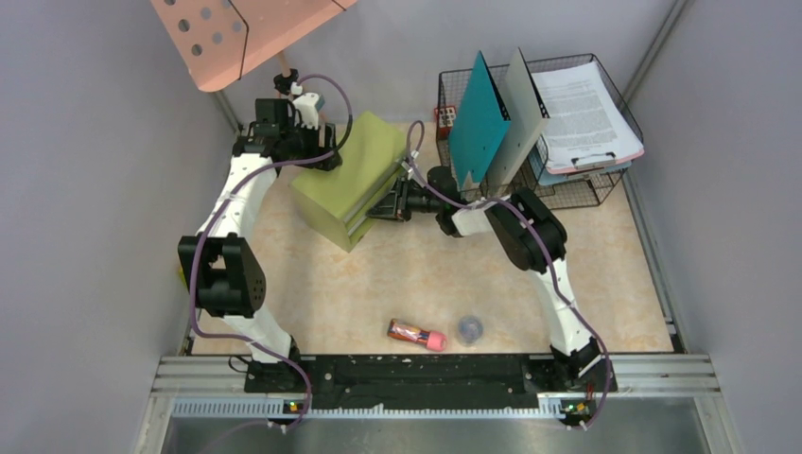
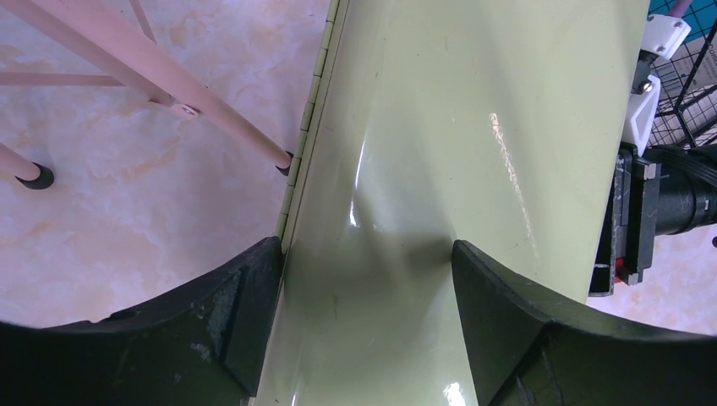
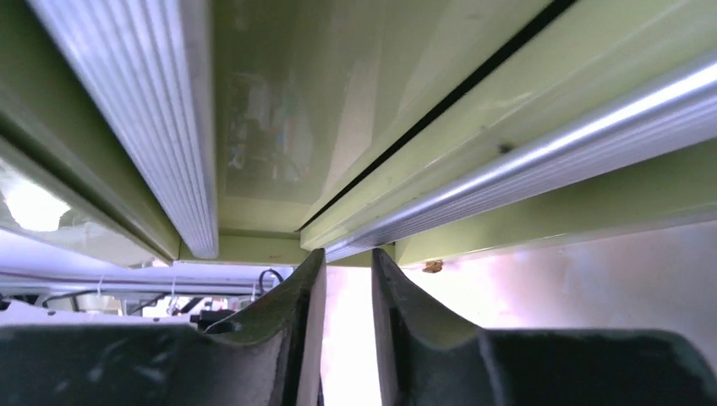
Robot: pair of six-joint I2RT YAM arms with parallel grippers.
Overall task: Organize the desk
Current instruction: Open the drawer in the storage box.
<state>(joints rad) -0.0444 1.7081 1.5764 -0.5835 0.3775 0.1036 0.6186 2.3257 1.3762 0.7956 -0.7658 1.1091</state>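
Beige and marble-patterned, the desk (image 1: 378, 284) filled the floor of the top view, lying between grey walls with a black rail (image 1: 416, 371) along its near edge.

At the far left a pink perforated panel (image 1: 213, 33) hung over the back corner. The left arm (image 1: 232, 213) rose from its base, folded at the elbow and reached forward and inward to the olive-green drawer box (image 1: 355, 165). The left gripper (image 2: 363, 247) lay over the top of the box with its jaws well apart. One finger sat at the hinged left edge and the other on the glossy top, so nothing was clamped.

The right arm (image 1: 539, 241) bent leftward, its wrist level and aimed at the front of the box. The right gripper (image 3: 347, 254) had its fingers close together with a thin bright gap between them. Their tips met the end of a silver drawer handle (image 3: 507, 182); whether they pinched it could not be told.

Near the front edge lay a red and pink tube (image 1: 416, 334), with a small clear round item (image 1: 470, 328) just beside it.

At the far right stood a black wire basket (image 1: 605, 189) holding an upright teal folder (image 1: 478, 118), a grey folder (image 1: 520, 109) and a clipboard of printed sheets (image 1: 586, 109). Their print was too small to read.
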